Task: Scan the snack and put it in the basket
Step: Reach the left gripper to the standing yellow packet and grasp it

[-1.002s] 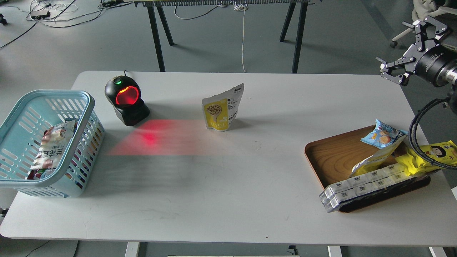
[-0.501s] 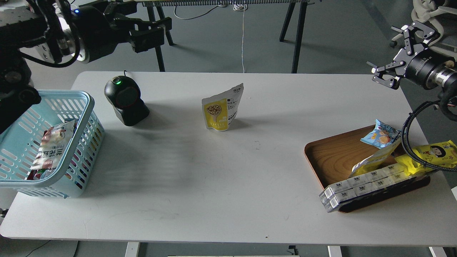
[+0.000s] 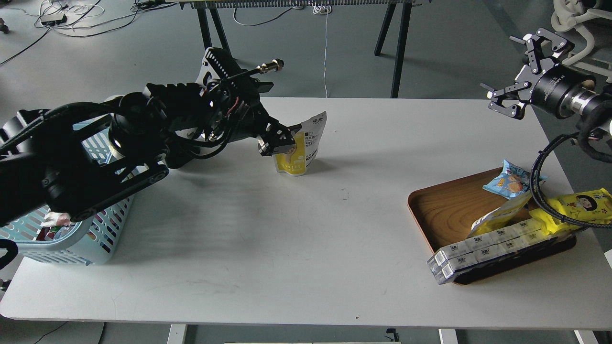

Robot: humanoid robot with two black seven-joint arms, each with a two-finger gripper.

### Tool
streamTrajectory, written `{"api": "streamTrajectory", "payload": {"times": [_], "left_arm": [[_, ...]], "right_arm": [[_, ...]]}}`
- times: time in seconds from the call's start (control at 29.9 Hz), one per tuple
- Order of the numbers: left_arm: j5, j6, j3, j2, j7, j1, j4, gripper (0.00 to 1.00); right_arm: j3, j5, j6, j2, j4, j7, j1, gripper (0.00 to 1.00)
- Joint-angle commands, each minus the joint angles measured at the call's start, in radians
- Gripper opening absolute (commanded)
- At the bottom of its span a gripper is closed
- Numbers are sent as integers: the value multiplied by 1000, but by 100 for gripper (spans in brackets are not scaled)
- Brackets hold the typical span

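The snack (image 3: 306,143), a yellow-fronted stand-up pouch with a white printed top, stands upright at the middle back of the white table. My left gripper (image 3: 282,139) reaches in from the left and sits at the pouch's left edge, its fingers apart on either side of that edge, covering part of the yellow front. The light blue basket (image 3: 71,246) stands at the table's left edge, mostly hidden by my left arm. My right gripper (image 3: 507,67) is open and empty, high above the table's far right corner.
A wooden tray (image 3: 444,210) at the right holds a small blue packet (image 3: 511,179), a bright yellow cartoon-face packet (image 3: 583,203) and a row of white boxes (image 3: 483,248). The scanner is hidden behind my left arm. Black trestle legs (image 3: 397,52) stand behind the table.
My left arm has swung down from the upper left across the basket and scanner to the pouch. My right gripper has drifted slightly left and down. The pouch has not moved.
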Motion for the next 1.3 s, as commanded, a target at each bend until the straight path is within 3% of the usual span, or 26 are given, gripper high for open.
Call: {"api": "streamTrajectory", "payload": {"times": [0.0, 0.5, 0.67, 0.97, 1.04, 1.07, 1.14, 1.27], "left_arm": [[0, -2, 24, -50, 0, -1, 58, 99], [0, 27, 40, -170, -20, 7, 264, 92], [0, 73, 57, -187, -26, 12, 316, 69], [0, 76, 61, -199, -42, 19, 357, 40], [0, 76, 61, -198, -42, 19, 357, 17], [0, 76, 61, -198, -42, 19, 357, 12], [0, 75, 61, -196, -43, 21, 357, 6], [0, 78, 61, -192, -45, 32, 353, 2]], "right_arm": [[-1, -1, 0, -2, 0, 0, 0, 100], [-1, -1, 0, 14, 4, 0, 0, 100], [1, -1, 0, 15, 4, 0, 0, 100], [1, -1, 0, 15, 4, -2, -2, 100], [-1, -1, 0, 15, 4, 0, -3, 100], [1, -1, 0, 15, 4, 0, -5, 100], [-1, -1, 0, 15, 4, 0, -5, 100], [-1, -1, 0, 15, 4, 0, -6, 100]]}}
